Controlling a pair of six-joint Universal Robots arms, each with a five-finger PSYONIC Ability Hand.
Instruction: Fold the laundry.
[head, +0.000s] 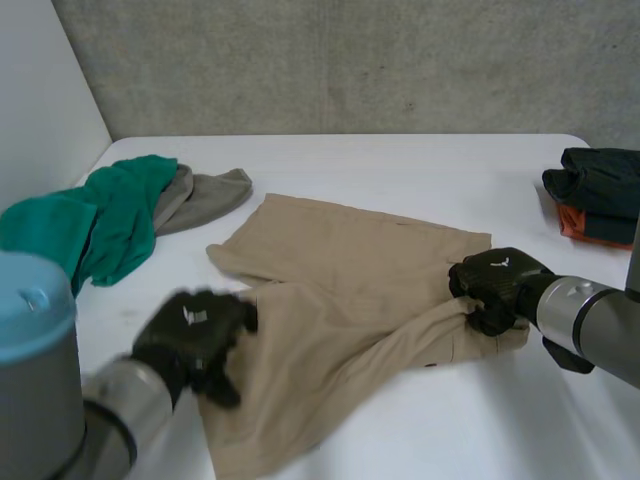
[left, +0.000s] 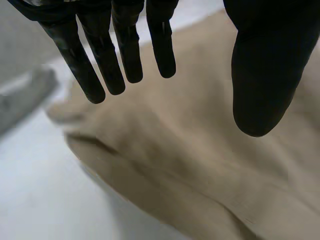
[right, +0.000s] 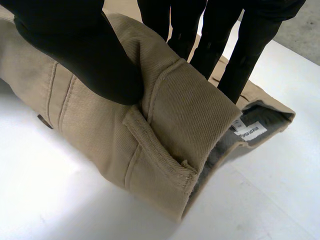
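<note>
One tan garment (head: 350, 290) is lying spread across the middle of the white surface (head: 400, 165), its near part bunched into folds and running toward the robot.

The right hand (head: 495, 285) is gripping this garment at its right-hand end. In the right wrist view the thumb (right: 75, 45) is pressing down on the turned-over waistband (right: 190, 110) while the fingers (right: 240, 45) are standing behind it, so the band is being pinched between them. One belt loop (right: 155, 145) is showing just under the thumb, and one white label (right: 250, 131) is showing inside the open band, against a grey lining.

The left hand (head: 195, 340) is hanging over the garment's near left edge. In the left wrist view its fingers (left: 100, 60) are pointing straight down and spread, with the thumb (left: 262, 75) standing well apart from them; it is holding nothing, and tan cloth (left: 200, 165) is lying beneath it.

At the far left, one green garment (head: 100, 220) is lying crumpled, partly overlapping one grey garment (head: 205, 195) beside it. At the far right edge, one pile of dark folded clothes (head: 600, 180) is resting on one orange piece (head: 590, 228); how many dark items are in it cannot be told.
</note>
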